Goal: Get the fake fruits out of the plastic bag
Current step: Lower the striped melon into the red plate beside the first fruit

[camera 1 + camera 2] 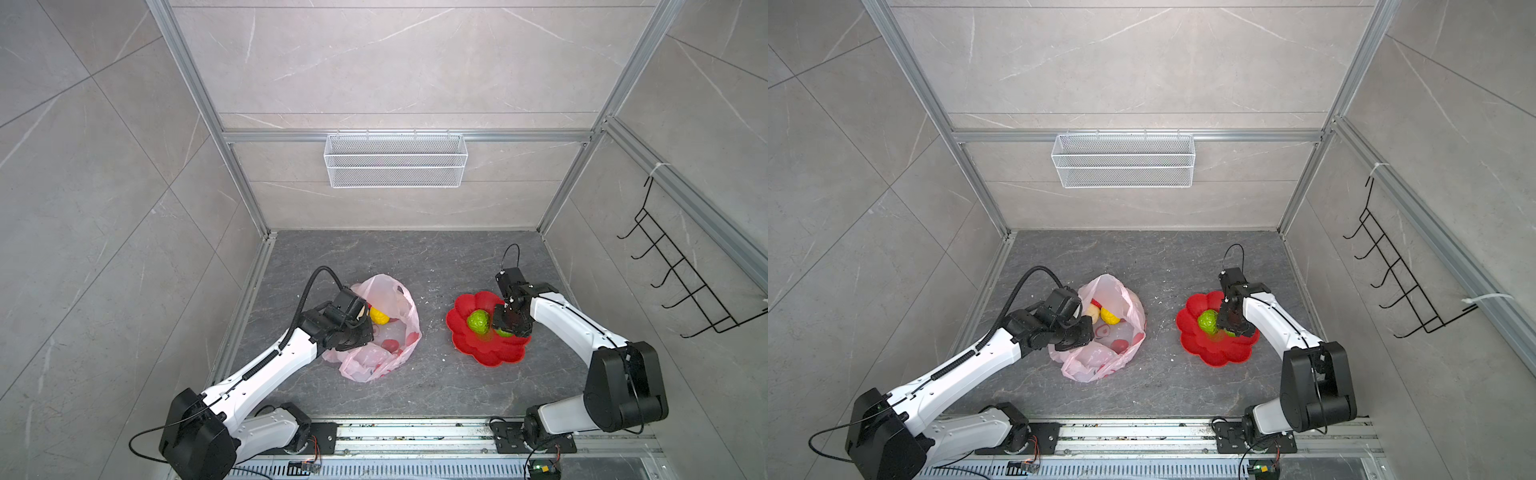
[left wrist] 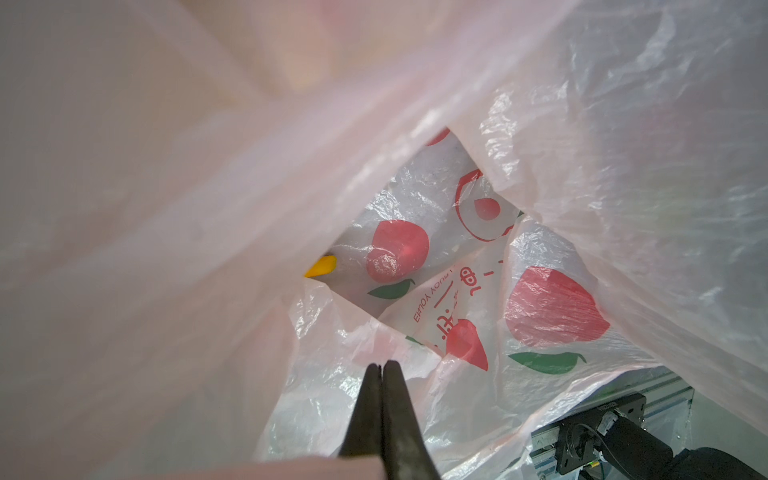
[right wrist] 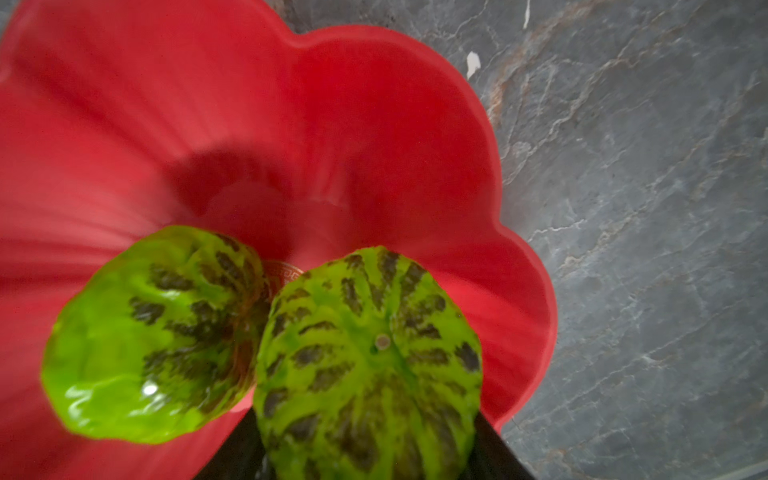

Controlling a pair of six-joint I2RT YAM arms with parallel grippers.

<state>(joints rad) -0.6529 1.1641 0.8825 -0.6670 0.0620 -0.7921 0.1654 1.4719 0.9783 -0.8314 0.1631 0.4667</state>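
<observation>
Shut left claw (image 2: 380, 368) pinches pale-pink crinkly plastic bag (image 2: 623, 166) open; right claw (image 1: 506, 324) holds mottled green plastic fruit (image 3: 368, 365) above red flower-shaped dish (image 3: 374, 124).

The left arm (image 1: 266, 370) and right arm (image 1: 569, 324) share white shells, black joints, looping black cables, tapered black fingers (image 2: 399, 415).

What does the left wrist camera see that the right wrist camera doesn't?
Only the left wrist: the inside of the pink plastic bag, a yellow fruit tip, and the left gripper, shut. Only the right wrist: the red dish holding one green fruit, a second green fruit in the right gripper, grey table. Both: black gripper fingers and fake fruit.
</observation>
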